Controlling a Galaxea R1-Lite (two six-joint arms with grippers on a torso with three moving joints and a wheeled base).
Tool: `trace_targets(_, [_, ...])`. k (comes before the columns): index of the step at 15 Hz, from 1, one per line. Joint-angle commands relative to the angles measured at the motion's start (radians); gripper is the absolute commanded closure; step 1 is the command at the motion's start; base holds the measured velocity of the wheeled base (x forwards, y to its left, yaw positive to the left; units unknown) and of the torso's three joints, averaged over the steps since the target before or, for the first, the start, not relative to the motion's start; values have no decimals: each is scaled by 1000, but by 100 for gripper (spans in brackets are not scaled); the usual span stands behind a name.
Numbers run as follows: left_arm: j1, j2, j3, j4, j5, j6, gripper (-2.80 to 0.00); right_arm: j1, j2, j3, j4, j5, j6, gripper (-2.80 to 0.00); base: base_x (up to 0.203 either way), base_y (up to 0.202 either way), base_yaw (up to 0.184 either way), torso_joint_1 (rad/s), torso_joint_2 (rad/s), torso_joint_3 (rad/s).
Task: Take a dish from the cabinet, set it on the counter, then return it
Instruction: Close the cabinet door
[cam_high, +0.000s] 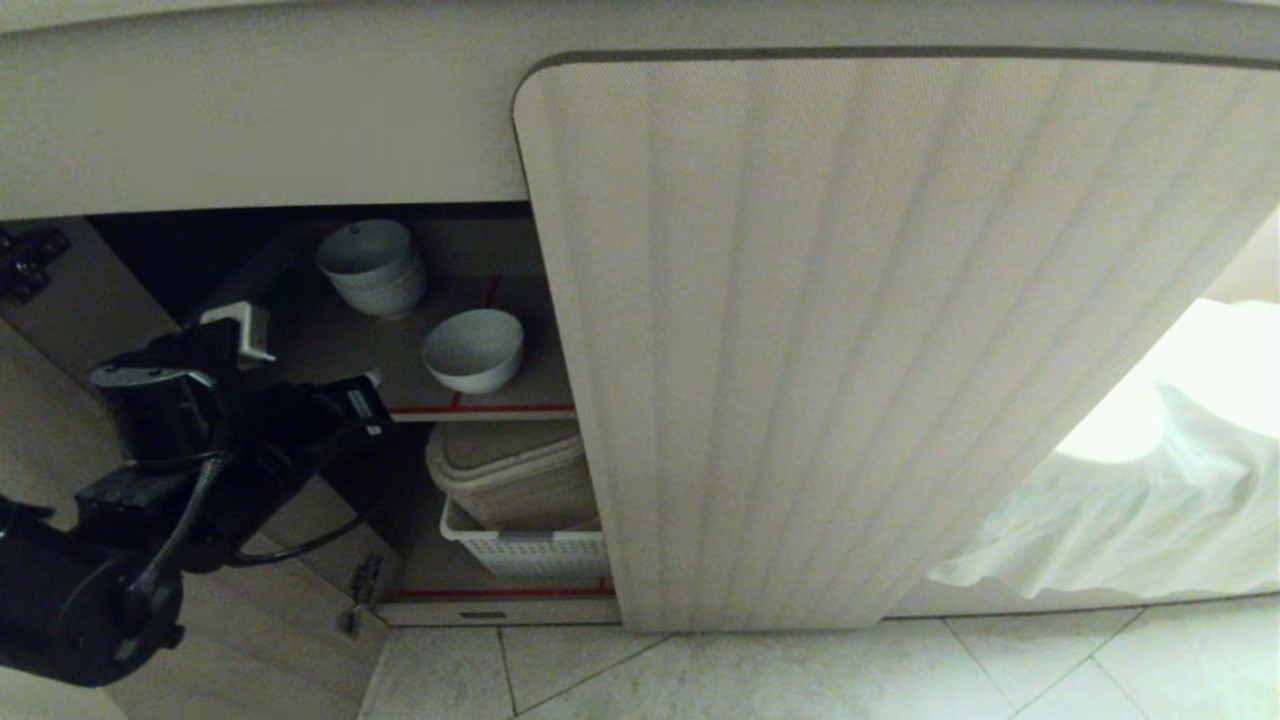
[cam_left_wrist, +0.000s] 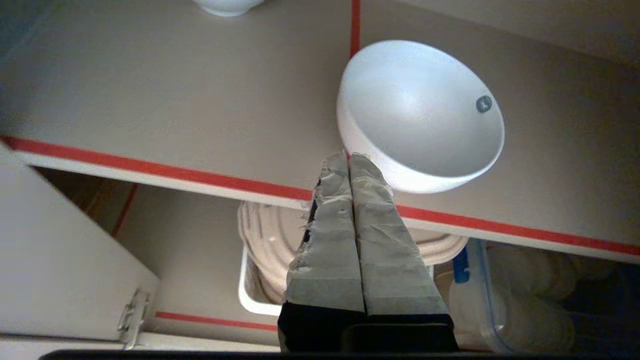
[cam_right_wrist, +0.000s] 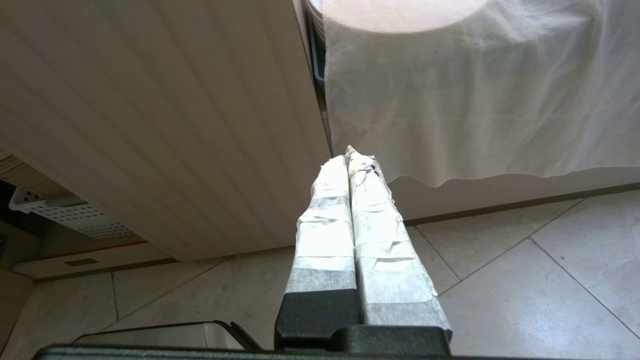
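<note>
Head camera: looked down at the cabinet front. Left wrist camera: close inside, facing the shelf. Right wrist camera: low, toward floor. Shared: ribbed door, white basket.

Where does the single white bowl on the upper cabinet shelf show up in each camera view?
Head view: the dish sits left of centre, near the shelf's front, beside the ribbed door.
Left wrist view: the dish is upper right of centre, just beyond the shut left gripper.
Right wrist view: not in it.
Shared landmark: the shelf's red edge strip.
</note>
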Motion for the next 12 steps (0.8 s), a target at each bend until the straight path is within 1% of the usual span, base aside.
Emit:
trace_targets(1, [9, -22, 18, -7, 1, -3, 0, 0, 1, 0, 0, 0, 1, 0, 0, 0, 0, 0, 0, 0])
trace_targets(5, [16, -55, 61, -9, 4, -1, 0, 0, 1, 0, 0, 0, 1, 0, 0, 0, 0, 0, 0, 0])
trace_targets(8, [16, -98, 95, -10, 27, -1, 0, 0, 1, 0, 0, 0, 1, 0, 0, 0, 0, 0, 0, 0])
trace_targets(12, [11, -168, 142, -8, 32, -1, 0, 0, 1, 0, 0, 0, 1, 0, 0, 0, 0, 0, 0, 0])
